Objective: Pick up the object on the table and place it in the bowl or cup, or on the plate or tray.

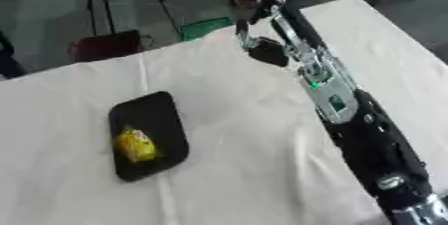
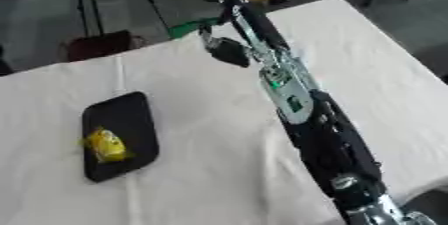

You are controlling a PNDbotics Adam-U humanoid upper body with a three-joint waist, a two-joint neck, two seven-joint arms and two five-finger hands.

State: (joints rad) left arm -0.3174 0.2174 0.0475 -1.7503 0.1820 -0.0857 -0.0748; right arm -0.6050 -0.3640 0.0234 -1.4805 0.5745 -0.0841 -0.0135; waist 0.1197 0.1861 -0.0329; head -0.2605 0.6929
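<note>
Small yellow object (image 1: 136,144), prob. light, soft, crinkly, lies on black tray (image 1: 156,114), 8 o'clock of right hand (image 1: 262,44); fingers' state: can't tell.

One black tray (image 1: 153,119) sits toward the left edge of the cloth-covered surface (image 1: 236,169), carrying one small yellow object (image 1: 136,145). One robot arm (image 1: 350,114) stretches across the surface from the lower right corner toward its far edge, ending in one hand (image 1: 255,21). No second tray or second yellow object shows anywhere on the surface in either view.
</note>
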